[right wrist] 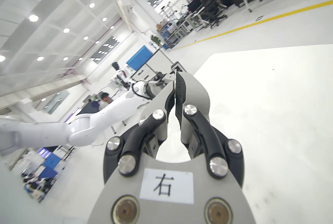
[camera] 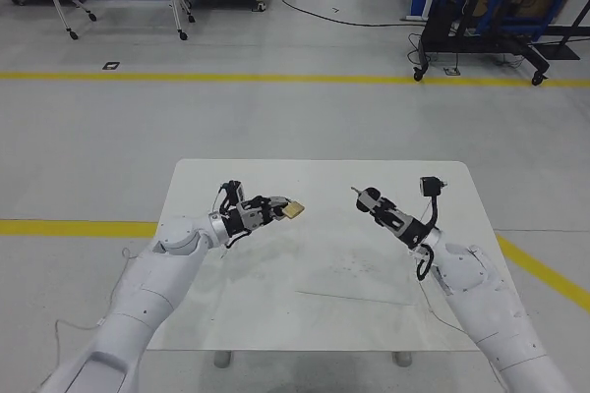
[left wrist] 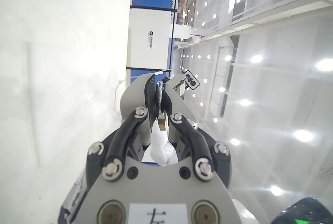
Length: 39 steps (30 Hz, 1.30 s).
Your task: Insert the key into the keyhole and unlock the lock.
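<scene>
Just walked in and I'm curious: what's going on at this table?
The left gripper is shut on a brass padlock, held up above the white table. The right gripper is shut on the key, also raised over the table. A clear gap separates them, so the key is not yet in the keyhole.

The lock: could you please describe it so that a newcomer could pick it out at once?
Find the white table. Above it, the left gripper is shut on the lock, a small brass-coloured block. It is the one yellowish thing over the table; the right gripper, facing it, pinches only a thin silver key.
</scene>
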Each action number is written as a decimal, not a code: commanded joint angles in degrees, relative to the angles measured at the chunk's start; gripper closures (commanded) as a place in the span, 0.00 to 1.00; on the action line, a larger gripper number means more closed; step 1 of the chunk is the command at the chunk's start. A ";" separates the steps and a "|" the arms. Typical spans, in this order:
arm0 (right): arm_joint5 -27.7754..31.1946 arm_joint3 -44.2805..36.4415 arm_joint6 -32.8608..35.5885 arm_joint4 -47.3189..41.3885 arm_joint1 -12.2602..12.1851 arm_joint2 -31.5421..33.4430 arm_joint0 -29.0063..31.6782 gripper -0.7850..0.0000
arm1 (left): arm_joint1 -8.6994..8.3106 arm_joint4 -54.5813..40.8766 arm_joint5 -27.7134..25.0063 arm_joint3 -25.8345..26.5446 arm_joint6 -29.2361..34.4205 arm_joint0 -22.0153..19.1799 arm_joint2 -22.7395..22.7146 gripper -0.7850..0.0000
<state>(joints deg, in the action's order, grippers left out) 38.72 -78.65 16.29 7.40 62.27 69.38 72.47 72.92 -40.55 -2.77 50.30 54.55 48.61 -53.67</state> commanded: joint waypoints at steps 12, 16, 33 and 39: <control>-10.48 -3.93 -4.34 7.18 1.02 -2.22 -1.66 1.00 | 5.32 -11.89 4.22 -17.20 11.09 -9.64 3.92 1.00; -10.48 -3.93 -4.34 7.18 1.02 -2.22 -1.66 1.00 | 5.32 -11.89 4.22 -17.20 11.09 -9.64 3.92 1.00; -10.64 -7.62 -5.54 8.82 1.53 -2.58 1.28 1.00 | 3.11 -5.24 -10.97 -3.18 3.35 -1.36 -1.43 1.00; -10.18 -5.48 -2.79 2.54 2.54 -5.82 0.01 1.00 | 2.62 -2.41 -13.97 0.34 -0.83 0.79 -3.14 1.00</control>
<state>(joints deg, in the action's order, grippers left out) 28.95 -84.42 13.18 9.97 64.65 64.11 72.96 75.62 -43.55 -16.65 50.18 54.13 49.15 -56.65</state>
